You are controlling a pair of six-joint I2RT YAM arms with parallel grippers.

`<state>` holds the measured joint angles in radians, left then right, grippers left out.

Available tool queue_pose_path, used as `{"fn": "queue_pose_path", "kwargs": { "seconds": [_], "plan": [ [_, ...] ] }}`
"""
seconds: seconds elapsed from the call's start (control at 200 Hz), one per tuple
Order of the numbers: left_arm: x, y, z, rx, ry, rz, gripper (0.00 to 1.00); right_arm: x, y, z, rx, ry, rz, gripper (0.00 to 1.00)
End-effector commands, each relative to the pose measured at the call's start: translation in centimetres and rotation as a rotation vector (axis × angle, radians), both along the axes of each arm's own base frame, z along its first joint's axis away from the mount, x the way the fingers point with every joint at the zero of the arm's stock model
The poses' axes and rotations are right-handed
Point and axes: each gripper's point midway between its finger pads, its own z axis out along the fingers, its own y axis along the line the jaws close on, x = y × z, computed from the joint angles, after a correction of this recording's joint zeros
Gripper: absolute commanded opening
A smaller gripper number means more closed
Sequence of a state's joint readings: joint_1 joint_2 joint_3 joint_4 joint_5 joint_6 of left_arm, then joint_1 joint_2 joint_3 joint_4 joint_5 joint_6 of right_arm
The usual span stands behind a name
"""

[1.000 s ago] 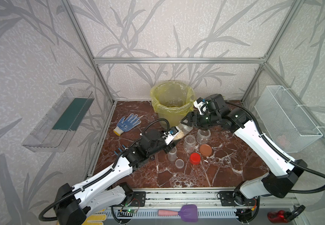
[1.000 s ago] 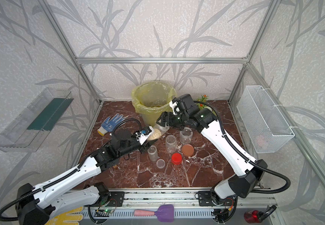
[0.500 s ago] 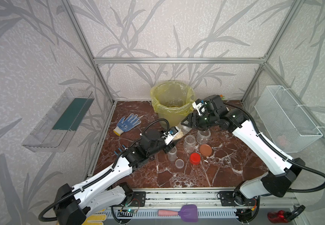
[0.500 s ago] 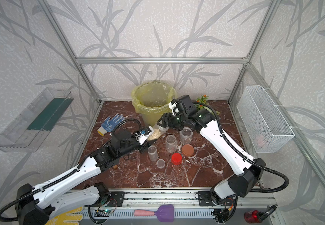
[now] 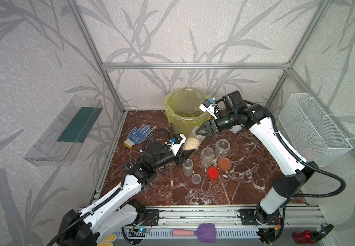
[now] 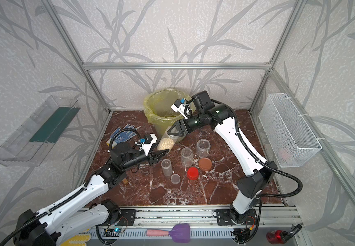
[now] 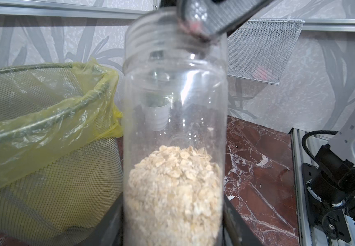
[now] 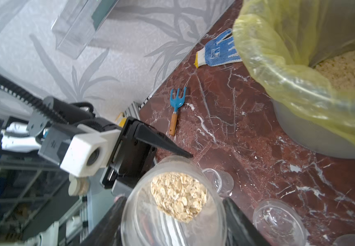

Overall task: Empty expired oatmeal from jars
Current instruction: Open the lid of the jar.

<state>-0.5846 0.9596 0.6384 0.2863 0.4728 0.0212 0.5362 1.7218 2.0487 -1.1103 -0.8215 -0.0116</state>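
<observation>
Two grippers share one oatmeal jar [image 5: 191, 141]. It is lidless, tilted and held off the red marble tabletop [image 5: 236, 191], just in front of the yellow-bagged bin [image 5: 178, 124]. The left gripper [image 5: 187, 152] clamps the jar's lower base end. The right gripper [image 5: 200, 132] pinches the threaded neck, with one finger pad [image 7: 195, 19] pressed on the rim. The mouth is the higher end, toward the right arm. The oatmeal [image 7: 172, 187] sits settled at the base end, roughly the lower half of the jar, and the upper part is clear. Loose flakes [image 8: 349, 70] lie inside the bin.

Three empty clear jars stand upright on the tabletop near the held one in both top views: a slim jar [image 5: 187, 168], a middle jar [image 5: 206, 157] and a wide jar [image 5: 222, 148]. The lids lie flat close by. The brown lid [image 5: 224, 164] and red lid [image 5: 212, 173] are just beside each other, and the clear lid [image 5: 196, 178] is just beside the slim jar.

A blue dotted glove [image 5: 138, 135] lies on the tabletop beside the bin. A small blue hand rake [image 8: 177, 102] lies near the left arm. A wire basket [image 5: 312, 127] hangs on the side wall.
</observation>
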Motion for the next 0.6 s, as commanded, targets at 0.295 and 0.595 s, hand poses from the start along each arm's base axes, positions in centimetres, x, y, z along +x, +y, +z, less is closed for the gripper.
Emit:
{"fn": "queue_pose_path", "kwargs": {
  "seconds": [0.295, 0.595],
  "plan": [
    [0.5, 2.6, -1.4, -0.019, 0.090, 0.120, 0.00, -6.1, -1.7, 4.5, 0.055, -0.220, 0.308, 0.00],
    [-1.0, 4.0, -0.1, -0.082, 0.084, 0.147, 0.00, -5.2, -2.5, 3.9, -0.024, -0.411, 0.363, 0.00]
  ]
}}
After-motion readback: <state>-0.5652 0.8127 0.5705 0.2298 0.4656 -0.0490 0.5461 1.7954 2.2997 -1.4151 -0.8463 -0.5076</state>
